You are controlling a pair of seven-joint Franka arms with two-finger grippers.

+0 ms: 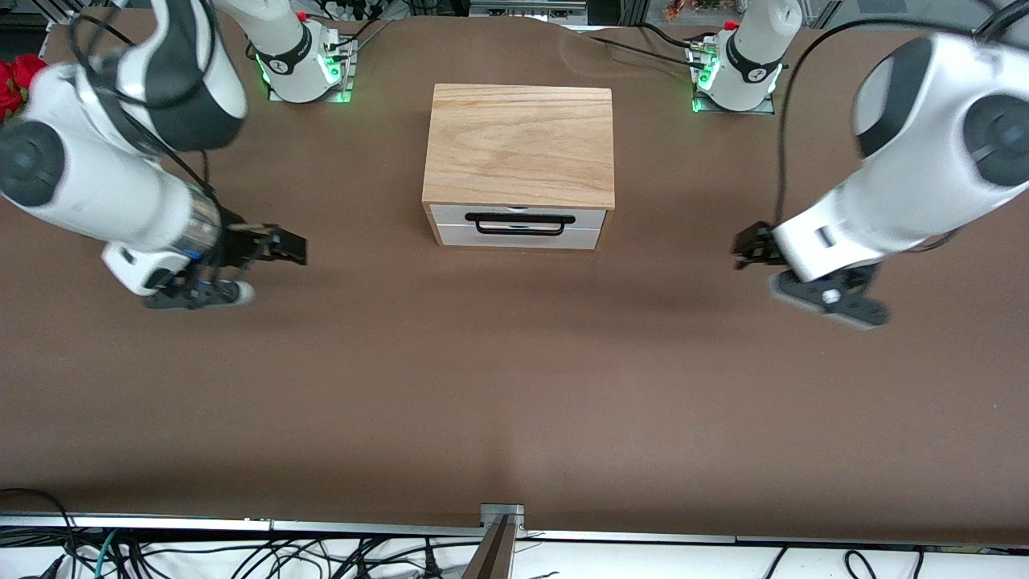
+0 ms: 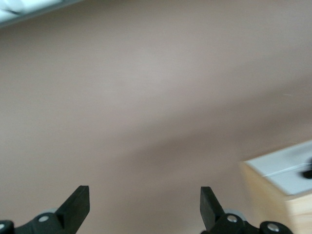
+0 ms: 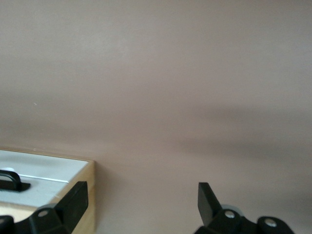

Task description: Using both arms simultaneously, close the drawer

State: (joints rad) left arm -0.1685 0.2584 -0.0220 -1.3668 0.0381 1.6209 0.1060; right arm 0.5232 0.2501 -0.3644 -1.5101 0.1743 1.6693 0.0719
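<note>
The light-oak box (image 1: 518, 145) stands mid-table between the arm bases. The drawer (image 1: 518, 227), with its white front panel and black bar handle (image 1: 521, 223), looks pushed in flush with the box front. My right gripper (image 1: 288, 246) is open and empty, high over the bare table toward the right arm's end, apart from the box. My left gripper (image 1: 746, 248) is open and empty, high over the table toward the left arm's end. The left wrist view shows open fingers (image 2: 78, 204) and a corner of the white panel (image 2: 287, 168). The right wrist view shows open fingers (image 3: 75, 202) and the panel (image 3: 44, 170).
The brown table (image 1: 514, 386) stretches toward the front camera. Red flowers (image 1: 16, 80) lie at the right arm's end. A metal bracket (image 1: 500, 523) and loose cables (image 1: 281, 555) run along the table's front edge.
</note>
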